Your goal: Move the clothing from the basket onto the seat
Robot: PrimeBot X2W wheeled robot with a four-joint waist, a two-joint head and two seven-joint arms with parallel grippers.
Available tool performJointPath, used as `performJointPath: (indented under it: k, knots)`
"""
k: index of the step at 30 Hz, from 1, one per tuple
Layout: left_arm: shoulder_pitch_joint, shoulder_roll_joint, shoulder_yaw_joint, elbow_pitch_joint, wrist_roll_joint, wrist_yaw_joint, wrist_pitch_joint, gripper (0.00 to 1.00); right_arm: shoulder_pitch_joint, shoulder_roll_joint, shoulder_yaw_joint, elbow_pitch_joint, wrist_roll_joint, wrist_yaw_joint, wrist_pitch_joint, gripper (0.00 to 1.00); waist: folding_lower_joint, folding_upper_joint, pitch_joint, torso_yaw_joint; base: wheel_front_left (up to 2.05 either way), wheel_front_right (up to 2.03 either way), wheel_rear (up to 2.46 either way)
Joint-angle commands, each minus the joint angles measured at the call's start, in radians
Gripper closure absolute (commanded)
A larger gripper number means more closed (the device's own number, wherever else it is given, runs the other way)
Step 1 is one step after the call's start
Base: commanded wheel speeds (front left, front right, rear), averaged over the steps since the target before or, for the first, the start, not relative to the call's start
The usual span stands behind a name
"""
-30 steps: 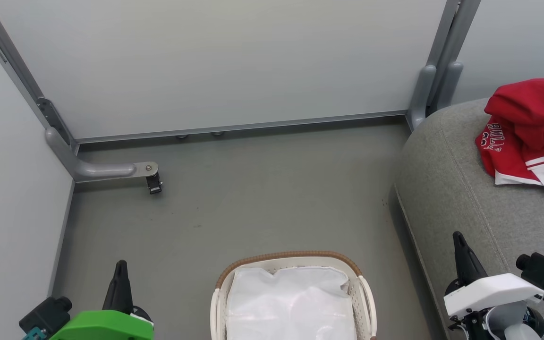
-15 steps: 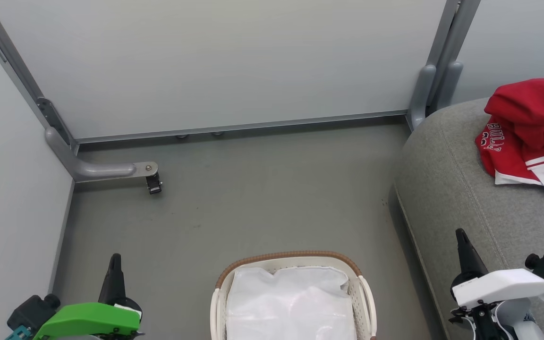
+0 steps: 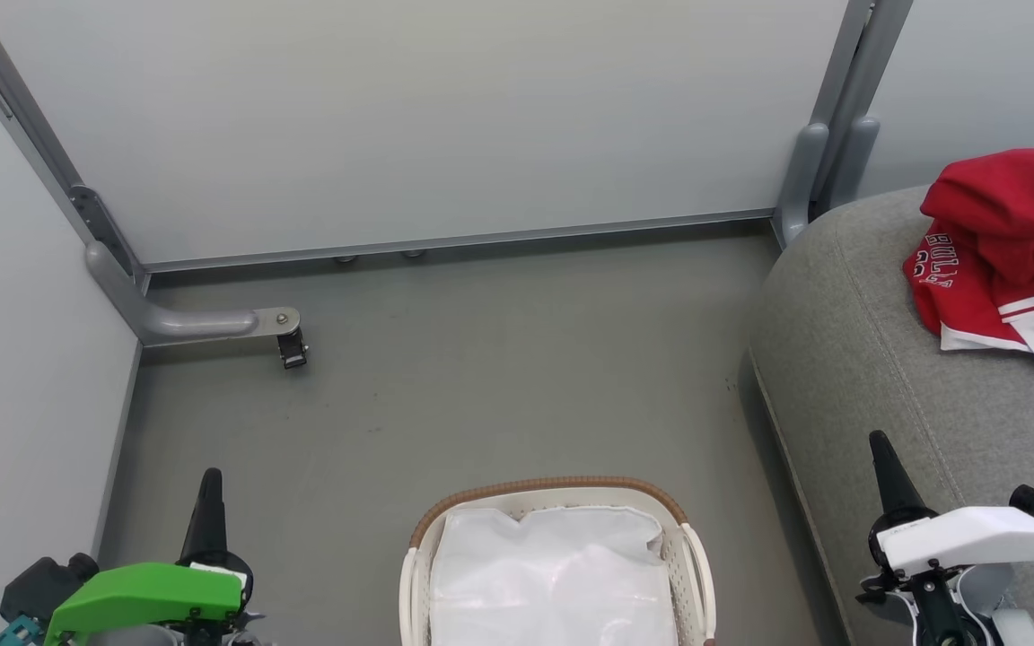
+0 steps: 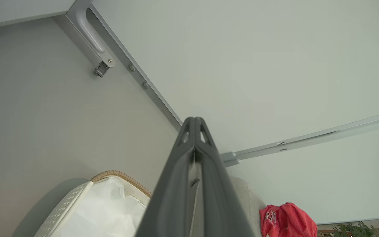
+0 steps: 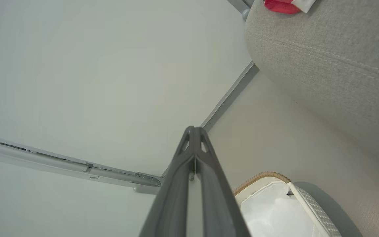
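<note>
Large grey fabric-upholstered seat (image 3: 849,377), right: one. Oval white perforated plastic basket with brown woven rim (image 3: 553,487), near centre on floor (image 3: 481,386): one, holding white sheet lining (image 3: 553,583), no red visible inside. Red clothing with white trim (image 3: 1002,233): one heap, far right on seat, seemingly two garments. Task does not look done. Left fingers (image 3: 207,516), right fingers (image 3: 889,480): both pairs pressed together, empty.

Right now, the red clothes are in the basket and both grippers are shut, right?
Not quite. The red clothes lie on the grey seat, not in the basket, where the head view shows a white sheet. The left gripper and right gripper are shut, as you said.
</note>
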State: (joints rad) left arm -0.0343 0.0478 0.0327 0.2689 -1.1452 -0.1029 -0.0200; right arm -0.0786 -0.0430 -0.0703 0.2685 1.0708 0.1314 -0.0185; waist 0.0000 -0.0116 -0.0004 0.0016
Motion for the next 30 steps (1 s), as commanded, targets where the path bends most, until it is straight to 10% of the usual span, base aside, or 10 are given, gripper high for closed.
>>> performJointPath:
  k: [1,30]
  knots:
    - [-0.029,0.003,0.008,-0.010,-0.028,-0.006,0.006,1.00,-0.022,-0.006,-0.005,-0.012,0.030,-0.001,0.006,1.00,0.0000,0.0059,0.000,0.000,0.00,0.00,0.00]
    - [-0.062,0.004,0.050,-0.016,-0.265,-0.019,0.077,1.00,-0.033,-0.008,-0.028,-0.018,0.305,-0.001,0.076,1.00,0.0000,0.0086,0.001,-0.001,0.00,0.00,0.00]
